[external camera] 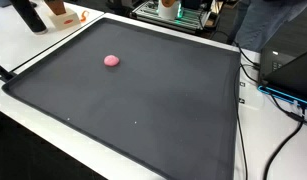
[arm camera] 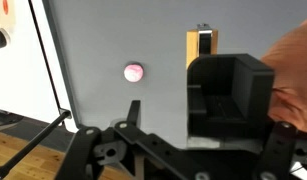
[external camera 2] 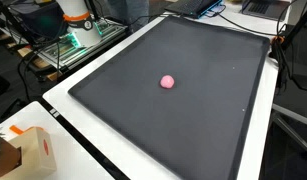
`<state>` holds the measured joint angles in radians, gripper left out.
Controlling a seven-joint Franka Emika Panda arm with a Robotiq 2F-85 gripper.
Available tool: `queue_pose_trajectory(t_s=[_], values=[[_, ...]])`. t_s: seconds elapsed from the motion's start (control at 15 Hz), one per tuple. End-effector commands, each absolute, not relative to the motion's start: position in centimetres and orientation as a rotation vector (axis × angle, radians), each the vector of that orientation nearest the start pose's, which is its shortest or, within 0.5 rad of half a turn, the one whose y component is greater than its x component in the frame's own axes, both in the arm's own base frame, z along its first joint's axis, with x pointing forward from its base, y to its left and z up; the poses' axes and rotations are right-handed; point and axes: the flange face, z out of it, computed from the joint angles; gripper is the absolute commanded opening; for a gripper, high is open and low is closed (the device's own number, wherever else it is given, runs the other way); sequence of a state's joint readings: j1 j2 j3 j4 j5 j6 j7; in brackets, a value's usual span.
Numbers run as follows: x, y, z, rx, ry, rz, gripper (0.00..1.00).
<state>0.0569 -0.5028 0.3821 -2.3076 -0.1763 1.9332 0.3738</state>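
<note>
Resting on the dark mat (external camera: 183, 110), the pink ball (external camera: 111, 60) lies well apart from the gripper (arm camera: 181, 152), ahead of it and left of centre in the wrist view. Being round, it has no long axis; the jaws are parted.

White surface (external camera: 23, 45), a large dark grey mat (external camera: 143, 100) with a thin black border covering most of it, a small pink ball (external camera: 111, 60) lying on the mat well apart from its edges, black cables (external camera: 242, 95) trailing over the white strip just beside the mat
</note>
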Motion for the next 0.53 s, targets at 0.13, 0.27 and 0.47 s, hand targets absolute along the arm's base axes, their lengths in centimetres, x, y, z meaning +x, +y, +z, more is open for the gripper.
queue_pose_trajectory(t_s=[0.13,0.27,0.47], values=[[37.89,18.47,53.39,-3.405,-0.150,-0.370,1.00],[37.94,18.50,53.45,-3.399,-0.156,-0.371,0.75],[37.93,18.50,53.46,-3.394,-0.158,-0.373,0.58]])
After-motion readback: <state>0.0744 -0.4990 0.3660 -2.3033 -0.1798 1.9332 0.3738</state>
